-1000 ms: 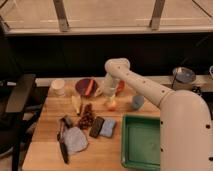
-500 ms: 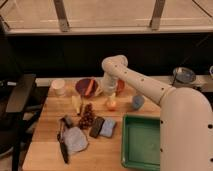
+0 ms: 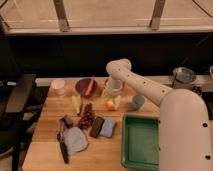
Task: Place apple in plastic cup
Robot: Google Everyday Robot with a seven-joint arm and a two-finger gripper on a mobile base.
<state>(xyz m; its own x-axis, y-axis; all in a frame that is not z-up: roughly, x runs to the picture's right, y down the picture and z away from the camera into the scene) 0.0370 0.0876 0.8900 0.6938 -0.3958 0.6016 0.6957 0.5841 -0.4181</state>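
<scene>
**Pincer low over the apple, cup close by**

Apple (image 3: 110, 105) sits on the bench (image 3: 44, 150), back half and roughly mid-width; small, yellow-orange; it looks to be resting on the wood, not lifted. Pincer (image 3: 114, 101) hangs straight down onto it from the white arm (image 3: 142, 86); jaws stand apart, bracketing the fruit; whether a pad touches the skin I cannot tell.

Plastic cup (image 3: 138, 102), light blue, stands upright near the apple, apart from it, just behind the back edge of the green tray (image 3: 142, 145). On the apple's other side: a pale yellow piece (image 3: 76, 103); a dark grape bunch (image 3: 87, 118); a red bowl (image 3: 84, 87) behind them; a white cup (image 3: 59, 86) near the back corner. Nearer the front: a dark block (image 3: 96, 126) beside a blue pad (image 3: 107, 127); a grey cloth (image 3: 75, 140).

Risks, as I judge them: a round fruit may roll or squirt out if the jaws close off-centre; the cup mouth looks barely wider than the apple, so an off-centre release could leave it perched on the rim or tip the light cup; the arm could nudge the cup on the short carry across.

Hard to read: the fingertips merge with the apple and wrist; the cup's inside is not visible; the robot's white body covers the bench's near corner and part of the tray.
</scene>
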